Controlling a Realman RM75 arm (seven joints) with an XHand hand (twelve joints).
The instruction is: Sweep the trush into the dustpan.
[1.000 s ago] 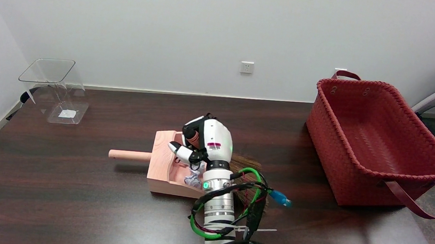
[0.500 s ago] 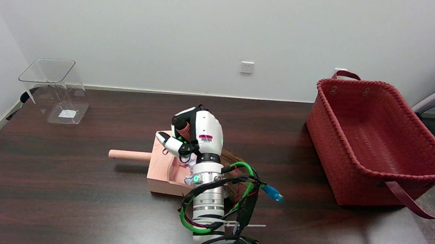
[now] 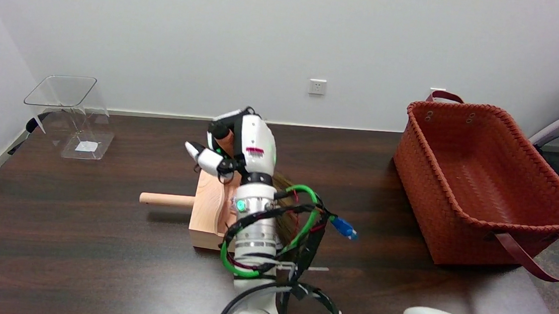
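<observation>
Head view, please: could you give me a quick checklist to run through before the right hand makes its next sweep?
1. Grip: the right hand holds the small brown-bristled broom by its handle. Ok.
2. Bristles at the open side of the pale wooden dustpan. Ok.
3. Crumpled paper trash inside the dustpan: the arm hides the pan's floor. Cannot tell.
4. Dustpan flat on the dark wooden table, handle pointing left. Ok.
5. Red woven basket and clear plastic container stand well away from the sweep. Ok.
</observation>
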